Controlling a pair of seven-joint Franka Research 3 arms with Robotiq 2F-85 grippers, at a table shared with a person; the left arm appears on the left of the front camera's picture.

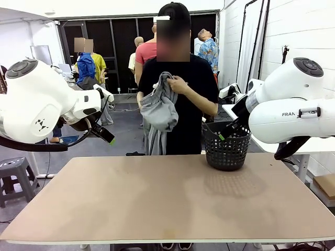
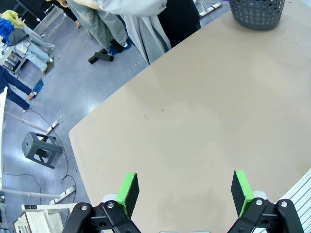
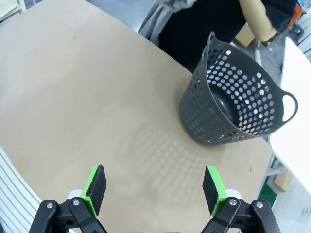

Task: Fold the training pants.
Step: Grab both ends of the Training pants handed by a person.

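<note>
Left gripper: your black two-finger left gripper with green pads [image 2: 184, 183] stood wide open, nothing between its pads, hovering over bare tabletop near the table's left end.
Right gripper: your matching right gripper [image 3: 154, 183] was also spread wide and held nothing; it hung above the table, aimed toward the basket.
Table: the light brown, flat rectangular tabletop [image 1: 157, 209] lay between your two arms.
Basket: a dark grey perforated plastic basket with loop handles [image 3: 233, 102] stood upright on the far right part of the table, close to the person's side.
Training pants: the light grey soft jersey training pants [image 1: 159, 110] were off the table, bunched in front of the person's chest, with loose cloth hanging down past the far table edge.
Person: someone in a black T-shirt stood at the far side, one hand [image 1: 178, 84] gripping the top of the bundle.
Gap: both of your grippers were well apart from the pants.
Floor: a small grey stool [image 2: 41, 148] stood beyond the left end.
</note>
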